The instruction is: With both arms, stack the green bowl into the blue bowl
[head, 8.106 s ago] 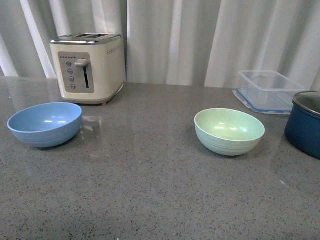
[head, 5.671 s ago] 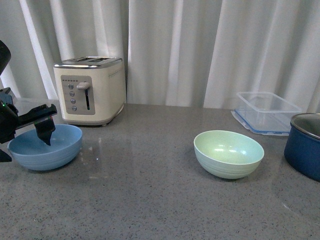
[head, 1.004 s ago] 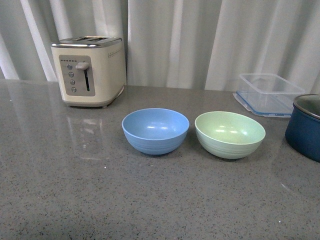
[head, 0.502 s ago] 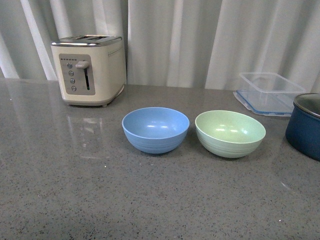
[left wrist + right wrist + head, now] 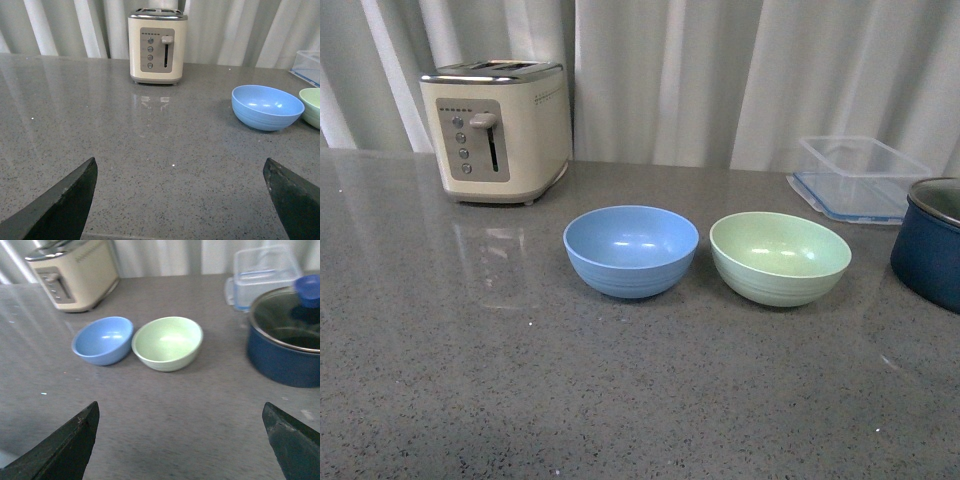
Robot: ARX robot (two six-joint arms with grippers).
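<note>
The light blue bowl (image 5: 631,250) stands upright on the grey counter, with the pale green bowl (image 5: 780,257) right beside it on its right, a narrow gap between them. Both are empty. Neither arm shows in the front view. In the left wrist view my left gripper (image 5: 180,200) is open over bare counter, well short of the blue bowl (image 5: 267,106); the green bowl (image 5: 312,105) is at the picture's edge. In the right wrist view my right gripper (image 5: 180,440) is open, held back from the green bowl (image 5: 167,342) and blue bowl (image 5: 103,340).
A cream toaster (image 5: 498,132) stands at the back left. A clear plastic container (image 5: 858,178) sits at the back right. A dark navy pot (image 5: 930,242) with a metal rim stands at the right edge, close to the green bowl.
Since the earliest frames the blue bowl has been moved from the far left to beside the green bowl, and the left arm has left the front view. Over the last second the view shifted slightly.
</note>
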